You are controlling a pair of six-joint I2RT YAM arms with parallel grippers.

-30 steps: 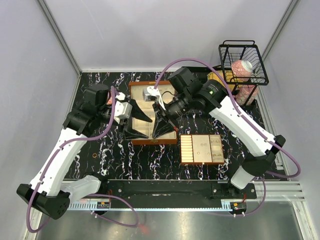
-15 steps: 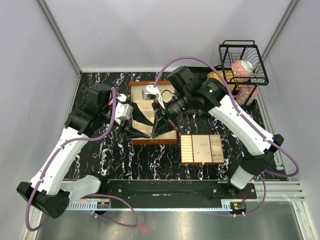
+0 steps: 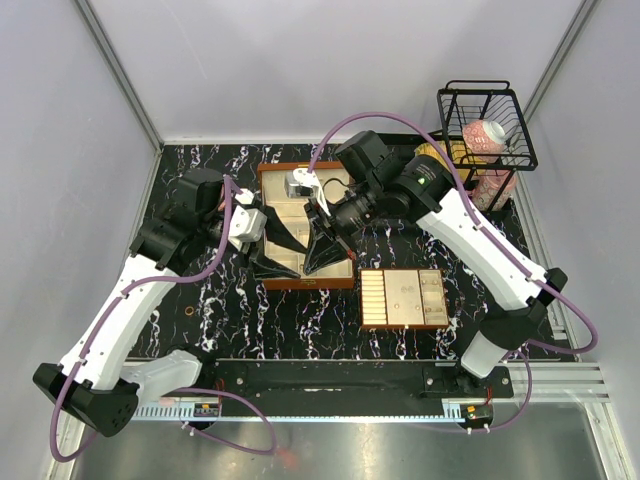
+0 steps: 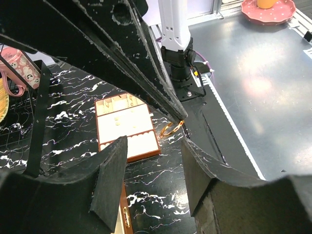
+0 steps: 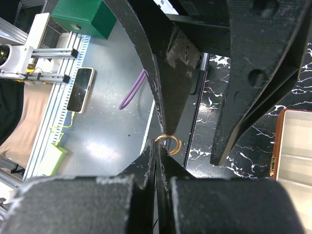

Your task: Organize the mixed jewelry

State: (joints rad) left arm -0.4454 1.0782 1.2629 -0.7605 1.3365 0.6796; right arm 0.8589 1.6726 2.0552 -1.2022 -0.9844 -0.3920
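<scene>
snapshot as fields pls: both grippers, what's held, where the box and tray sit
right gripper: shut, pinching the coppery ring at its fingertips
left gripper: open, with the ring just off its fingertips and not clamped
coppery ring: held off the surface between the two grippers, over the near end of the box
wooden box: open, cream-lined, mid-table
compartment tray: flat on the table, nearer the arms and right of the box, apart from it
</scene>
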